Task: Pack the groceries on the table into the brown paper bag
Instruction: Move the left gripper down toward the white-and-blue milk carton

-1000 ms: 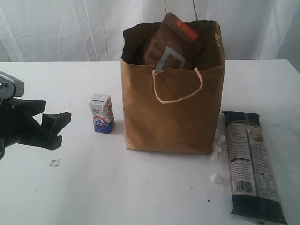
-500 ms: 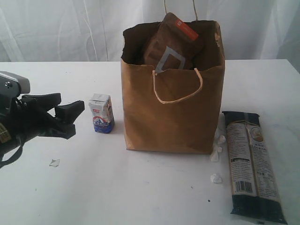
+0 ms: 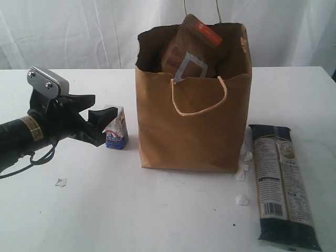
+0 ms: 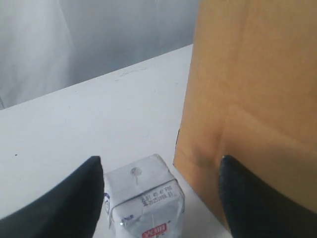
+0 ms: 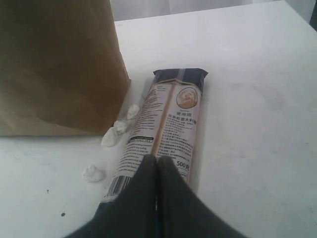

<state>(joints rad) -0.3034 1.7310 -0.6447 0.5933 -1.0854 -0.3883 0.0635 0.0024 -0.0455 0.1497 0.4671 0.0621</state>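
Framing the small white-blue carton (image 4: 143,201) between wide-spread jaws, the left gripper (image 3: 100,107) hovers toward the table's (image 3: 157,210) left edge; the carton stands just beside the brown paper bag (image 3: 191,131), so a finger could snag the bag's wall or topple the carton; the right gripper (image 5: 157,171), pinched shut and empty, hangs over the long dark pasta packet (image 5: 171,111) by the right edge.

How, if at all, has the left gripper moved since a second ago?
Yes: the left gripper moved rightward, reaching the small white-blue carton beside the brown paper bag.
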